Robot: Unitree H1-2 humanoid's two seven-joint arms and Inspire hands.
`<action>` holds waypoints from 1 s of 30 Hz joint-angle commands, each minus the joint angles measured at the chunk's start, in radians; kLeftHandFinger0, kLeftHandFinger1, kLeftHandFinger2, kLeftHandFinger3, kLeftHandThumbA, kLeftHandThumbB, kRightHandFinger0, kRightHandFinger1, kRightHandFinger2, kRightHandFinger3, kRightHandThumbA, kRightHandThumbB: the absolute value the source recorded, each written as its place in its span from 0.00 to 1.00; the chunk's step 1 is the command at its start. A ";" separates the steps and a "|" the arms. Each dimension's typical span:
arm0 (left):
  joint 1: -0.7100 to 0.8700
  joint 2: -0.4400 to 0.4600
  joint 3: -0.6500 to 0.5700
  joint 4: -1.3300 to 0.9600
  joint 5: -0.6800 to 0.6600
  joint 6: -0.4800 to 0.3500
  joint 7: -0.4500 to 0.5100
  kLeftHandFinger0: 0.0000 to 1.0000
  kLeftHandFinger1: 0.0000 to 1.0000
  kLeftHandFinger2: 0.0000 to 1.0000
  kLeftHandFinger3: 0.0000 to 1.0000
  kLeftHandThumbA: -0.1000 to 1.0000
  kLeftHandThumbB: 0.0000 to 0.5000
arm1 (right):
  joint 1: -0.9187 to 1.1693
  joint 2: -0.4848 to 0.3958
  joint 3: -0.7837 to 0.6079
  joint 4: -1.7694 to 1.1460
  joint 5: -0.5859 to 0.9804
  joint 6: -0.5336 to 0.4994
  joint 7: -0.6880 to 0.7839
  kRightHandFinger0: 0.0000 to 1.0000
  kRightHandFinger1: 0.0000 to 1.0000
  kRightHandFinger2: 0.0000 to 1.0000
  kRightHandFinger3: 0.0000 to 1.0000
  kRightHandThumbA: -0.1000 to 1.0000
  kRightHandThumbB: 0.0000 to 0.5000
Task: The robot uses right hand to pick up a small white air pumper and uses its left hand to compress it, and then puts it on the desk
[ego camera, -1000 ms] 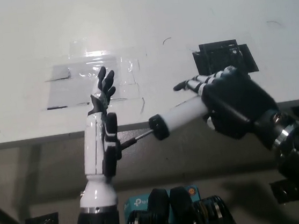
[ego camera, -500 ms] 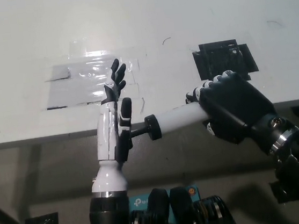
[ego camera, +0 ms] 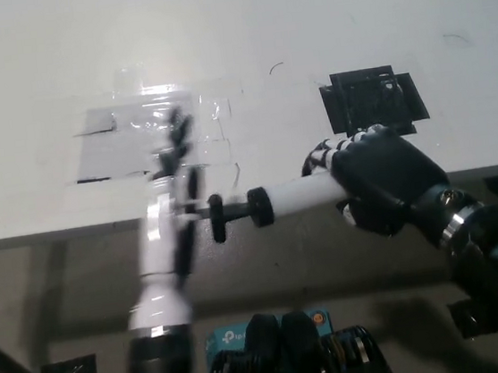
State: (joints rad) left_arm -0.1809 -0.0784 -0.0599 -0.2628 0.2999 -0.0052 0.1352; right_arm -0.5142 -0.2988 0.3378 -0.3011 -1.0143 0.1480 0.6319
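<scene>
The right hand, at right of centre, is closed around the white barrel of the air pumper, which lies level in mid-frame over the front edge of the desk; its black plunger handle points toward picture left. The left hand, left of centre, has drawn back toward the left and is motion-blurred; its fingers stand spread and grip nothing; the handle, half a second ago pushed close to the barrel's black collar, now stands out from it on a short rod. Judgement: one compression is finished; setting down remains.
</scene>
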 commanded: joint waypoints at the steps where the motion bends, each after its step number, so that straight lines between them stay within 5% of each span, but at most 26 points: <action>1: 0.041 0.066 0.085 -0.064 -0.091 -0.043 -0.003 1.00 1.00 1.00 1.00 1.00 0.49 | -0.057 -0.039 -0.054 0.066 0.039 -0.041 -0.097 0.03 0.47 0.74 0.76 0.00 0.36; 5: 0.093 0.129 0.153 -0.110 -0.165 -0.060 -0.023 1.00 1.00 1.00 1.00 1.00 0.38 | -0.078 -0.059 -0.085 0.138 0.047 -0.031 -0.105 0.03 0.47 0.76 0.78 0.00 0.35; 10: 0.149 0.179 0.195 -0.137 -0.220 -0.111 -0.030 1.00 1.00 1.00 1.00 1.00 0.23 | -0.106 -0.060 -0.095 0.221 0.052 -0.030 -0.145 0.00 0.41 0.75 0.69 0.00 0.35; 16: 0.247 0.194 0.169 -0.127 -0.204 -0.165 -0.047 1.00 1.00 1.00 1.00 1.00 0.33 | -0.211 -0.058 -0.092 0.408 0.043 -0.023 -0.202 0.02 0.43 0.76 0.67 0.00 0.35; 19: 0.306 0.191 0.133 -0.071 -0.186 -0.208 -0.063 1.00 1.00 1.00 1.00 1.00 0.38 | -0.290 -0.042 -0.091 0.546 0.045 0.004 -0.236 0.08 0.53 0.90 0.89 0.00 0.34; 20: 0.317 0.189 0.124 -0.058 -0.182 -0.216 -0.066 1.00 1.00 1.00 1.00 1.00 0.43 | -0.311 -0.039 -0.089 0.576 0.050 0.003 -0.242 0.08 0.51 0.86 0.85 0.00 0.33; 22: 0.339 0.198 0.103 -0.013 -0.169 -0.253 -0.072 1.00 1.00 1.00 1.00 1.00 0.43 | -0.362 -0.029 -0.081 0.653 0.053 0.006 -0.261 0.01 0.37 0.68 0.52 0.00 0.36; 24: 0.354 0.210 0.082 0.036 -0.141 -0.278 -0.076 1.00 1.00 1.00 1.00 1.00 0.37 | -0.404 -0.018 -0.082 0.728 0.071 -0.015 -0.304 0.00 0.27 0.57 0.35 0.00 0.40; 27: 0.366 0.220 0.067 0.079 -0.126 -0.309 -0.074 1.00 1.00 1.00 1.00 1.00 0.26 | -0.456 -0.009 -0.063 0.825 0.068 -0.021 -0.329 0.00 0.19 0.50 0.47 0.00 0.36; 30: 0.375 0.231 0.064 0.108 -0.117 -0.337 -0.065 1.00 1.00 1.00 1.00 1.00 0.25 | -0.497 0.007 -0.049 0.904 0.080 -0.011 -0.350 0.00 0.07 0.35 0.35 0.00 0.37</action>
State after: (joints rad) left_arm 0.1852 0.1252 0.0133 -0.1673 0.1463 -0.2337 0.0830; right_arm -0.9140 -0.3051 0.2820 0.5470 -0.9636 0.1374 0.3854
